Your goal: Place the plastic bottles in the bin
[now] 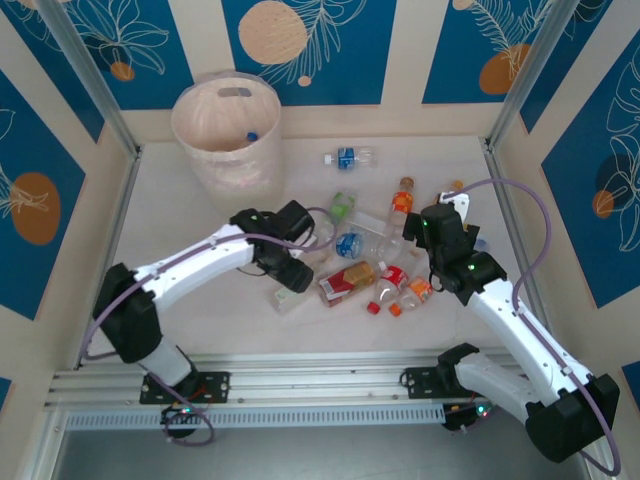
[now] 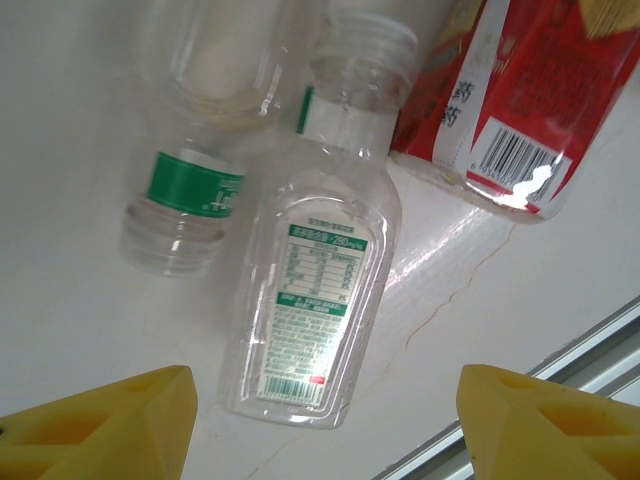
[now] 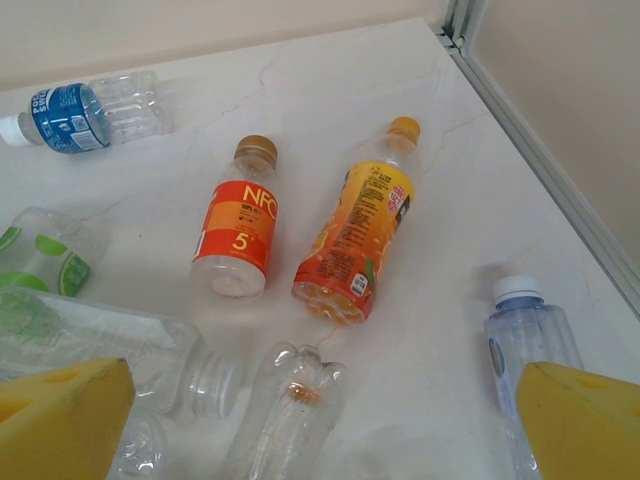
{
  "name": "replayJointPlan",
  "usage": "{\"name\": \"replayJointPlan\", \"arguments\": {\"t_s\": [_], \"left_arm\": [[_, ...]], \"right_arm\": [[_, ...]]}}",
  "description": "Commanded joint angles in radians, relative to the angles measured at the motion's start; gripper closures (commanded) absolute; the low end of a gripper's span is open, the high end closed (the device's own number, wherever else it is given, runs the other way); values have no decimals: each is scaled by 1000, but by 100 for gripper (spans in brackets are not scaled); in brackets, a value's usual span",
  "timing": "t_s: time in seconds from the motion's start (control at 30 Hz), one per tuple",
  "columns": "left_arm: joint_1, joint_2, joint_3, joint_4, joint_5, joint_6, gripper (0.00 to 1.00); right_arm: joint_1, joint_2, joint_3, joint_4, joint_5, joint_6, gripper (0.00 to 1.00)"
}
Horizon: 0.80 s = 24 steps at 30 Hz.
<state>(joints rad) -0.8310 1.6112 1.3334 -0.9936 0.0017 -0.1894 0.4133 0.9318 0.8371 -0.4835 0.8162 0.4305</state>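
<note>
The bin [image 1: 205, 155], a tall pale tub, stands at the far left with one blue-capped bottle [image 1: 252, 135] inside. Several plastic bottles lie scattered mid-table [image 1: 375, 250]. My left gripper [image 1: 290, 278] hangs low over a flat clear bottle [image 2: 310, 300] with a white and green label. The left gripper [image 2: 325, 405] is open, and the bottle's base lies between the yellow fingertips [image 2: 130, 420] without touching them. My right gripper [image 3: 325, 420] is open above a clear bottle [image 3: 290, 410], with an orange NFC bottle [image 3: 235, 235] and an orange juice bottle [image 3: 360, 240] beyond. In the top view the right gripper [image 1: 447, 215] is over the right of the pile.
A green-banded clear bottle [image 2: 185, 200] and a red-labelled bottle [image 2: 510, 100] lie close to the flat one. A white-capped bottle [image 3: 525, 330] lies by my right finger, and a blue-labelled bottle [image 3: 80, 112] lies farther back. A metal rail [image 1: 300, 385] runs along the near edge.
</note>
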Motion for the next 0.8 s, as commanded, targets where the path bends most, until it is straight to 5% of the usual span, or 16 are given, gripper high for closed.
{"name": "replayJointPlan", "arguments": {"t_s": [0.0, 0.77], "left_arm": [[-33, 59, 45, -72, -26, 45, 30], [-51, 214, 37, -34, -72, 53, 31]], "right_arm": [[10, -1, 39, 17, 30, 8, 1], [11, -1, 28, 21, 28, 11, 1]]}}
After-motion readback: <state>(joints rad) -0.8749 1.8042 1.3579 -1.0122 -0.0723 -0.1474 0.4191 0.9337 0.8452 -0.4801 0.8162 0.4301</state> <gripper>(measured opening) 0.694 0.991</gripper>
